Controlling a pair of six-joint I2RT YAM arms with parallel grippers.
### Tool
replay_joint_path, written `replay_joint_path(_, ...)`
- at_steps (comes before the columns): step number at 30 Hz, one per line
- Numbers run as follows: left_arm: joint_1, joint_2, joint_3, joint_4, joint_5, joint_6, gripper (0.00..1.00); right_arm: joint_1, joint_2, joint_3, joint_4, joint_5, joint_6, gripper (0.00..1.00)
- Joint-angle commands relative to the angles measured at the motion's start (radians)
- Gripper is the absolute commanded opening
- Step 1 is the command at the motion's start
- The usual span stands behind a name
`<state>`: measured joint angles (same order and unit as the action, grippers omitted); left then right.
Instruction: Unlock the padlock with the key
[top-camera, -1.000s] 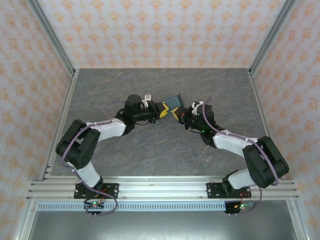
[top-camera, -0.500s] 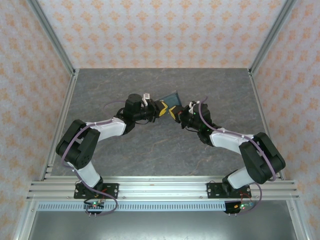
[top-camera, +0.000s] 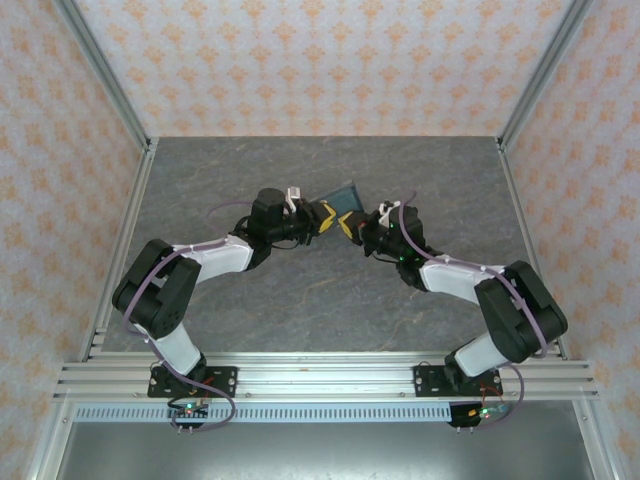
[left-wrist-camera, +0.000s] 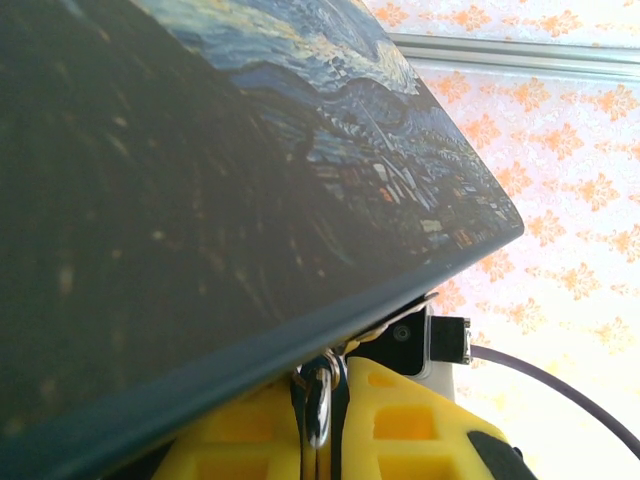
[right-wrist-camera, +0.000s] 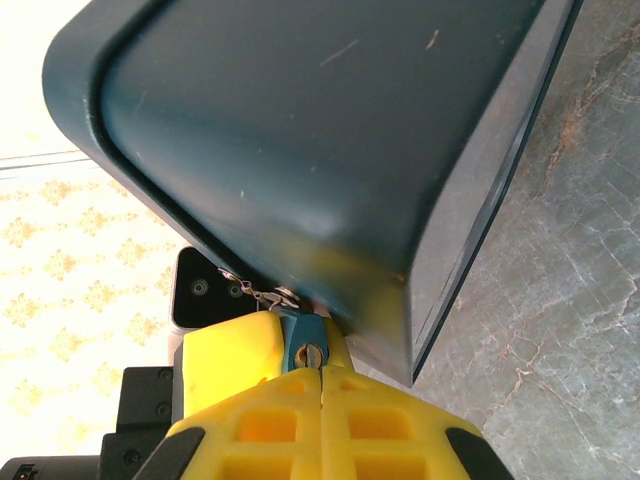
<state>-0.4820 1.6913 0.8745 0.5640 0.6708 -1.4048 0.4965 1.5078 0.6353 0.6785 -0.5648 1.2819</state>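
Observation:
The tiny teal padlock (right-wrist-camera: 300, 328) hangs from the clasp on the edge of the dark-blue tin (right-wrist-camera: 300, 130). My left gripper (left-wrist-camera: 330, 378) is shut on the padlock, whose metal shackle (left-wrist-camera: 320, 400) shows between its yellow fingers. From the opposite side my right gripper (right-wrist-camera: 321, 372) is shut, tips pressed against the padlock's brass keyhole (right-wrist-camera: 312, 353). A pale sliver of the key sits in that slot; the rest is hidden between my fingers. In the top view the left gripper (top-camera: 325, 217) and right gripper (top-camera: 350, 226) meet tip to tip at mid-table.
The tin (top-camera: 347, 192) is tilted up off the grey stone-patterned table (top-camera: 300, 300) just behind the grippers. A thin wire clasp (right-wrist-camera: 245, 290) runs along its edge. Metal frame posts and patterned walls (top-camera: 320, 60) surround the table.
My right arm has edged slightly left, the two grippers still meeting tip to tip. The left arm has barely moved.

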Motion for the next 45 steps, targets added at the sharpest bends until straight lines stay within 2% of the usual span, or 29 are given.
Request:
replay_joint_path(1, -0.081, -0.006, 0.028, 0.075, 0.182, 0.032, 0.0, -0.005, 0.05, 0.069, 0.108, 0.018, 0.003, 0.0)
replay_joint_path(7, -0.096, 0.012, 0.028, 0.119, 0.2, 0.013, 0.0, -0.002, 0.104, 0.142, 0.099, 0.006, -0.015, 0.0)
replay_joint_path(15, -0.095, -0.028, 0.021, 0.076, 0.235, 0.062, 0.0, -0.057, 0.172, 0.156, 0.15, -0.071, -0.033, 0.0)
replay_joint_path(23, -0.096, -0.008, 0.019, 0.09, 0.235, 0.051, 0.0, -0.044, 0.197, 0.206, 0.176, -0.116, -0.027, 0.0)
replay_joint_path(36, -0.094, 0.029, 0.022, 0.135, 0.162, 0.007, 0.0, -0.004, 0.225, 0.235, 0.157, -0.118, -0.026, 0.0)
replay_joint_path(45, -0.086, 0.038, 0.014, 0.191, 0.093, -0.05, 0.0, 0.023, 0.186, 0.167, 0.162, -0.071, -0.014, 0.0)
